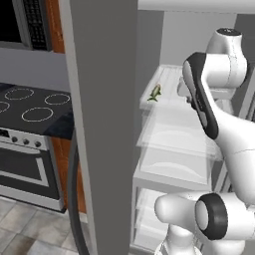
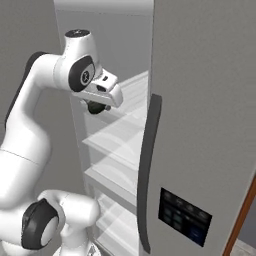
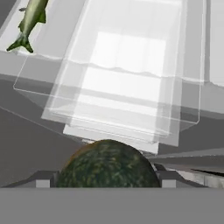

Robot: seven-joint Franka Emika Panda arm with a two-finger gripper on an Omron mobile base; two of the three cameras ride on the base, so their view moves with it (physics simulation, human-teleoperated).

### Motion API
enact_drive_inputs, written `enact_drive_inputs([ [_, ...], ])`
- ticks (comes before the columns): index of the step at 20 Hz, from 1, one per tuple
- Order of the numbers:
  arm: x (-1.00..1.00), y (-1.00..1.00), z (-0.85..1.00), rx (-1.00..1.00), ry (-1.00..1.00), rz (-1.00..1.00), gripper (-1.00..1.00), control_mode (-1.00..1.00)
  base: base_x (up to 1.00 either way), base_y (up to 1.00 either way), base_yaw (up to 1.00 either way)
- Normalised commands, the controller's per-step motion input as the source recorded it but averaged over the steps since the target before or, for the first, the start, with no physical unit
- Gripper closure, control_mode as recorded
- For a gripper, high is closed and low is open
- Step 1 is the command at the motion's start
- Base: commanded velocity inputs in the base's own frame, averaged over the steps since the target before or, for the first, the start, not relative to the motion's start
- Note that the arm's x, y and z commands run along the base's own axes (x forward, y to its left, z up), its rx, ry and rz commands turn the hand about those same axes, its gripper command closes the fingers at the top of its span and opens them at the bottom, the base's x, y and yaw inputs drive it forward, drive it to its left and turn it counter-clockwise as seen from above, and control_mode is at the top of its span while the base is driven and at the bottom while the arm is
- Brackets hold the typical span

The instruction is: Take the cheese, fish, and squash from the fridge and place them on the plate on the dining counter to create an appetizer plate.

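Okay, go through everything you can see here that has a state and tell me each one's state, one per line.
fridge: doors swung open, clear shelves exposed.
fish: lying on an upper shelf, untouched.
squash: gripped between the fingers, in front of the shelves.
gripper: closed on the squash, reaching into the fridge.
stove: burners dark, oven door shut.

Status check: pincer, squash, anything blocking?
Pincer closed around squash at fridge. Fish on upper shelf. Nothing visibly blocking.
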Motion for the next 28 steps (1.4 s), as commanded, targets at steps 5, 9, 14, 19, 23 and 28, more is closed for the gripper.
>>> enact_drive_inputs([
  [5, 0.0, 0.0, 0.0, 0.0, 0.0, 0.0, 1.0, 1.0, -1.0, -0.24, -0.1],
  [9, 0.0, 0.0, 0.0, 0.0, 0.0, 0.0, 1.0, 1.0, -0.96, -0.22, 0.11],
  [14, 0.0, 0.0, 0.0, 0.0, 0.0, 0.0, 1.0, 1.0, -0.46, -0.45, 0.76],
  [19, 0.0, 0.0, 0.0, 0.0, 0.0, 0.0, 1.0, 1.0, -0.38, -0.56, 0.86],
  [23, 0.0, 0.0, 0.0, 0.0, 0.0, 0.0, 1.0, 1.0, -0.85, -0.63, 0.79],
  [28, 0.0, 0.0, 0.0, 0.0, 0.0, 0.0, 1.0, 1.0, -1.0, -0.19, 0.62],
])
